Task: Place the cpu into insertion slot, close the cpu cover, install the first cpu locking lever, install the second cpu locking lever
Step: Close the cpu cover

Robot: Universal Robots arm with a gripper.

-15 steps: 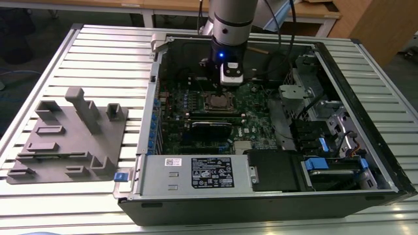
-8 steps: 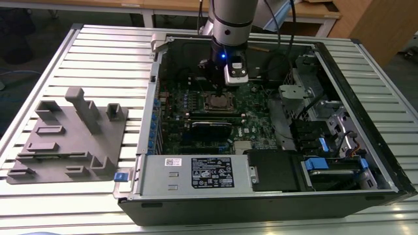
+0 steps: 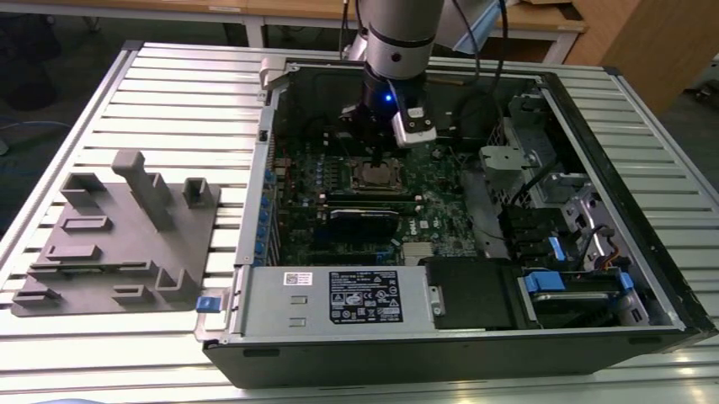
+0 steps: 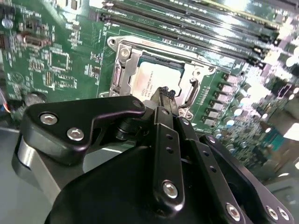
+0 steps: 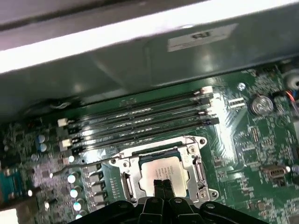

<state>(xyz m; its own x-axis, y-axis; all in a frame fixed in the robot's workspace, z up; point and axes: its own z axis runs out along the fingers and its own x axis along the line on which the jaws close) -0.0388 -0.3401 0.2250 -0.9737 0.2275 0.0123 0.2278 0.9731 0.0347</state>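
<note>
We see the gripper (image 5: 162,185) with its two black fingers (image 5: 156,190) pressed together, nothing visible between them, and the tips poised over the near edge of the cpu (image 5: 163,169); whether they actually touch its metal face we cannot tell. In the second wrist view the gripper (image 4: 163,92) ends over the same pale chip (image 4: 147,79), and in the exterior view the gripper (image 3: 376,158) hangs straight down into the open case just above it. The cpu lies flat in the insertion slot (image 5: 159,157), whose dark edge shows along one side of the chip. The cpu cover (image 5: 132,164) lies down around the chip, its silvery frame bordering all four sides and its cut-out leaving the chip's face bare. A thin metal rod (image 5: 79,166) runs out from one corner of the socket over the green circuit board (image 5: 243,154); we cannot tell whether it is latched. Just beyond the socket sit four long memory slots (image 5: 140,121), side by side. Further out, the arm (image 3: 399,34) reaches down into the computer case (image 3: 629,168), which lies open on a slatted table (image 3: 168,93), with a grey labelled box (image 3: 281,303) along its near edge. At the exterior view's left a grey fixture tray (image 3: 124,236) rests on the table, close beside the case.
</note>
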